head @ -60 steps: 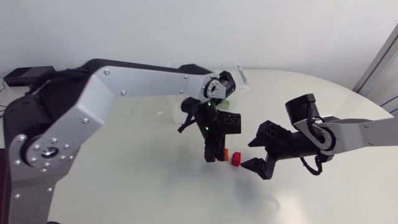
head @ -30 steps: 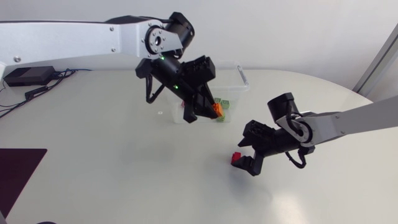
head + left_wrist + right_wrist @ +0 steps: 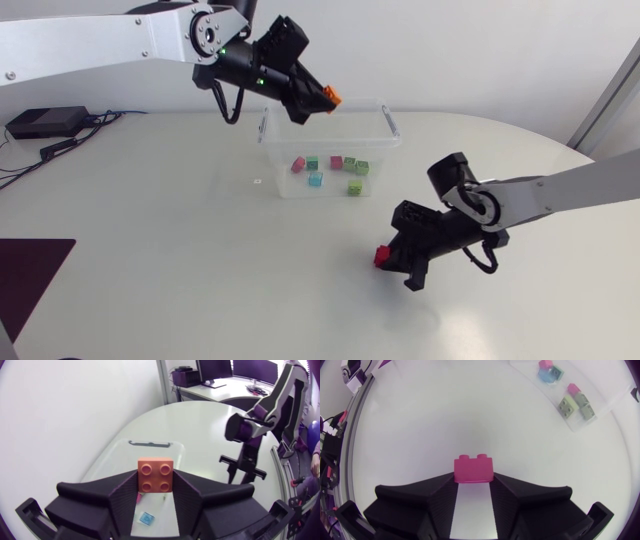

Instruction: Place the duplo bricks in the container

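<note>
Toward the far edge of the tabletop point(image 3: 150, 250), about midway along it: container point(image 3: 389, 122), clear-walled, open at the top. Contents: loose bricks point(image 3: 354, 187), seven as far as can be counted, in pink, blue, teal and green, lying scattered on its floor. This part of the task is judged done.

Above the container's far rim: left tool point(image 3: 326, 99), fingers closed from both sides on the orange brick point(image 3: 155, 475). The brick is held high over the open top, not yet released. Judged nearly done: a release over the opening should put it inside.

Between the container and the near edge, right of the middle: right tool point(image 3: 392, 262), low at the tabletop, fingers pressed to both sides of the red brick point(image 3: 474, 468). Whether that brick has left the surface cannot be told. It sits well apart from the container. Judged left to do: lift, carry across, drop in.

Tally: seven in, one over the opening, one gripped at the tabletop. These two are the only bricks seen outside the container.
</note>
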Available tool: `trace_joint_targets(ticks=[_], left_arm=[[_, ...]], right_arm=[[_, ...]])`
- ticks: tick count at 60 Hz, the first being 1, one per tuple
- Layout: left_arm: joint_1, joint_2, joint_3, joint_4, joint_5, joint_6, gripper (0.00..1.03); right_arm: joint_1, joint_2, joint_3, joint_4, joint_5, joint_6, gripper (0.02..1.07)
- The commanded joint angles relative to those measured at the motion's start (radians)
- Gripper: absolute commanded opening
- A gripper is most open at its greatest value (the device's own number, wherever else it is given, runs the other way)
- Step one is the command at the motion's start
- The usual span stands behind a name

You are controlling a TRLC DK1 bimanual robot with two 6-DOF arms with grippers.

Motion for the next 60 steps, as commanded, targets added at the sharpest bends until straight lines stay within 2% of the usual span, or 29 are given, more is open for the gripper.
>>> trace_joint_targets(ticks=[1,10,15,18,19,23,27,35,48,60], left_arm=[[0.023,0.090,0.070,0.060,-0.046,-0.109,0.25],[0.033,0.188,0.148,0.060,-0.135,-0.126,0.27],[0.047,0.237,0.191,0.060,-0.184,-0.147,0.41],[0.058,0.263,0.222,0.042,-0.193,-0.157,0.56],[0.061,0.277,0.239,0.025,-0.208,-0.157,0.69],[0.064,0.284,0.256,0.000,-0.231,-0.157,1.01],[0.070,0.258,0.256,-0.032,-0.238,-0.167,1.00],[0.070,0.176,0.239,-0.084,-0.302,-0.203,1.00],[0.049,-0.032,0.090,-0.084,-0.419,-0.250,1.00],[0.058,-0.211,-0.047,-0.084,-0.458,-0.301,1.00]], right_arm=[[-0.012,-0.099,-0.001,-0.044,-0.007,-0.019,0.22],[-0.017,-0.217,0.029,-0.104,-0.007,0.017,0.22],[-0.017,-0.265,0.055,-0.119,-0.007,0.050,0.22],[-0.017,-0.282,0.075,-0.119,-0.007,0.071,0.22],[-0.017,-0.288,0.089,-0.119,-0.007,0.085,0.22],[-0.018,-0.296,0.121,-0.116,-0.005,0.117,0.22],[-0.021,-0.296,0.173,-0.096,0.004,0.174,0.22],[-0.021,-0.270,0.252,-0.010,0.036,0.270,0.23],[-0.008,-0.167,0.399,0.048,0.082,0.359,0.23],[0.014,-0.047,0.506,0.125,0.148,0.409,0.24]])
